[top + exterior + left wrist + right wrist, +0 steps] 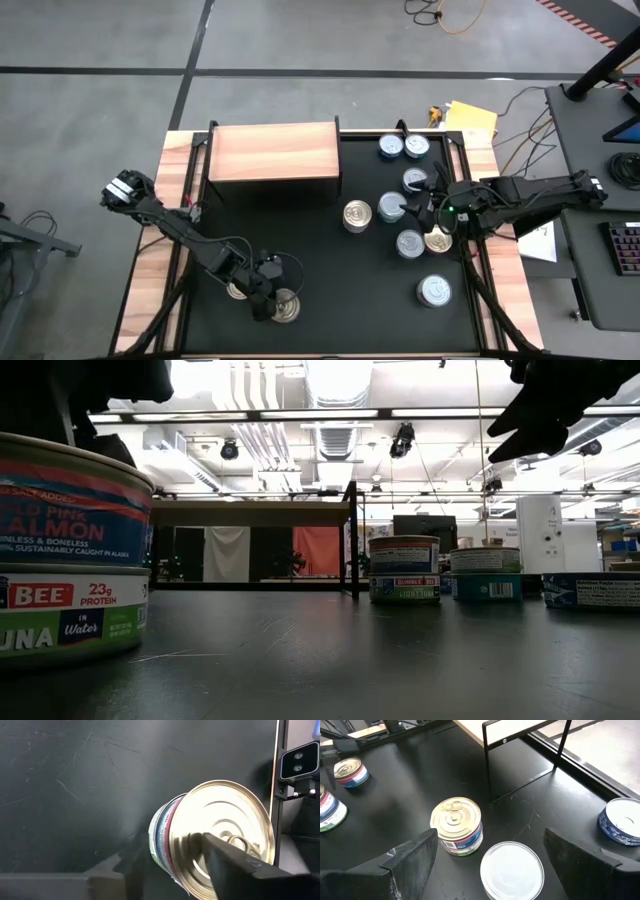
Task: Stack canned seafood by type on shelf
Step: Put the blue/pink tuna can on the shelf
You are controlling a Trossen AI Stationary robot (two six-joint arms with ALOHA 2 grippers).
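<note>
The wooden shelf (275, 150) stands at the table's far side with nothing on its top. Near the front edge, a gold-topped pink salmon can (220, 835) sits on a tuna can (60, 620). My left gripper (268, 298) slants down over this stack, its fingers apart. One dark finger (240, 870) crosses in front of the gold lid. The other (110, 880) shows blurred beside the can's wall. Another gold-topped can (238, 290) lies half hidden under the left arm. My right gripper (495, 865) hangs open above the cans on the right. My left gripper comes at the top can (165, 845) slanting down from the table's left. One finger stands over the lid and one beside the wall. I cannot tell whether either finger touches the can, which sits flat on the tuna can.
Several blue-labelled, silver-topped cans (410, 180) and a gold-topped one (357, 215) stand on the right half of the black table. One more can (433, 291) sits near the right front. Bare black surface lies between the shelf and the left gripper.
</note>
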